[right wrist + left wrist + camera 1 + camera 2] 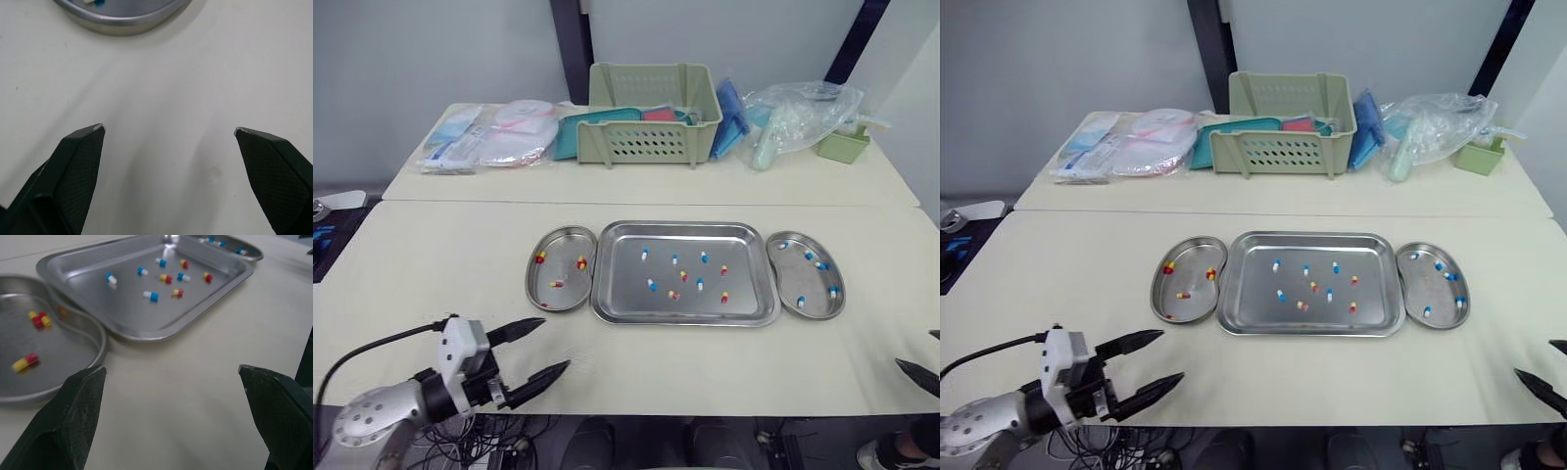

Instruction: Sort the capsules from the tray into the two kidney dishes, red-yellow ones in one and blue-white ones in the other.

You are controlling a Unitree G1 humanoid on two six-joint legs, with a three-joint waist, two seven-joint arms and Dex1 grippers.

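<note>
Left gripper [555,343] is spread wide and empty, low over the counter [460,255] near its front edge, on my side of the left dish [558,269] and a bit to its left. The counter between them is bare, so there's open room to move in.

Right gripper [168,128] is also spread and empty, over bare counter near the front edge, off to the right of the right dish [793,274]. In the eye views the frame cuts it off and I see just the fingertips. Its wrist view catches a dish rim, cut off, with a bit of blue inside.

Tray [749,245] sits mid-counter with a dish at each short side. Rims are very close or touching, can't tell which. In the tray there's a loose mix of red-yellow capsules [723,270] and blue-white capsules [652,285], spaced apart, none against the walls.

Left dish holds red-yellow ones, right dish blue-white. One small speck at the left dish's near rim is hard to make out.

Basket [651,142] and bagged supplies sit on the back counter, well apart from the tray.
</note>
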